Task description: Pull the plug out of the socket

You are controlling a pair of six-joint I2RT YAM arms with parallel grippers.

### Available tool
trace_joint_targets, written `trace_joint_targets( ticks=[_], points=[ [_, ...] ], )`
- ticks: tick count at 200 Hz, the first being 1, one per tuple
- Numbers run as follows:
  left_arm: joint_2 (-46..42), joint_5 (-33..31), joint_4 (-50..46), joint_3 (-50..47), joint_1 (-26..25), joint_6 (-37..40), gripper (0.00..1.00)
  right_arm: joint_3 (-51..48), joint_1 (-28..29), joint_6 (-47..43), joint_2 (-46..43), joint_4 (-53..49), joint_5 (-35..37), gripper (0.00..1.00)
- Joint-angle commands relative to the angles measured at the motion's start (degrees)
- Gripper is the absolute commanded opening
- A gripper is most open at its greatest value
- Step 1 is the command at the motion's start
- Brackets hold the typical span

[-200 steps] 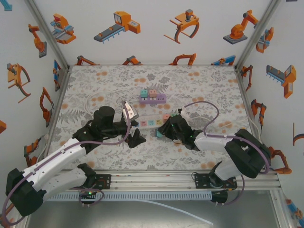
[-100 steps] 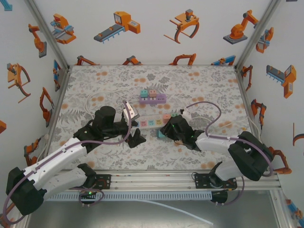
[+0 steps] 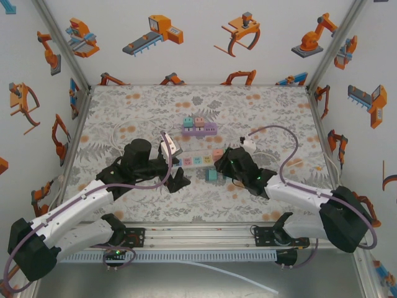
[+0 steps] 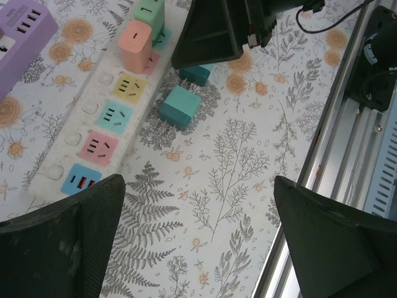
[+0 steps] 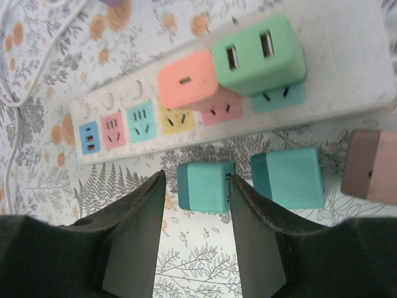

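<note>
The white power strip (image 5: 347, 81) lies across the table with a salmon plug (image 5: 186, 87) and a green plug (image 5: 259, 54) seated in it. Two teal plugs lie loose on the table in front of it. My right gripper (image 5: 196, 186) is open above the left teal plug (image 5: 205, 186); neither finger touches the plug. The other teal plug (image 5: 288, 178) rests beside it. From above, the right gripper (image 3: 219, 167) sits by the strip (image 3: 197, 159). My left gripper (image 4: 198, 211) hangs wide open over bare table, left of the strip's near end (image 4: 99, 118).
A purple power strip (image 3: 200, 128) with plugs lies behind the white one. A brown-pink plug (image 5: 372, 166) lies to the right of the teal plugs. A white cable (image 5: 12, 112) runs off to the left. The metal rail (image 4: 366, 124) borders the near edge.
The right arm's forearm and elbow have swung out to the right and its cable loop has shifted, while its gripper stays by the strip's front. The left arm has not moved.
</note>
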Motion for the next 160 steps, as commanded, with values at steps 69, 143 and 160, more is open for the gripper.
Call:
trace_joint_targets(
  ticks=[69, 143, 160],
  points=[
    [-4.15, -4.85, -0.1, -0.9, -0.5, -0.23, 0.97, 4.99, -4.52, -38.39, -5.19, 5.05, -2.21, 0.53],
    [-4.77, -10.66, -0.81, -1.76, -0.5, -0.14, 0.97, 21.0, -17.39, -55.83, 6.06, -7.48, -35.12, 0.6],
    [-4.91, -13.59, -0.75, -1.83, -0.51, -0.6, 0.97, 27.22, -18.22, -61.68, 10.38, -15.52, -40.75, 0.61]
  ],
)
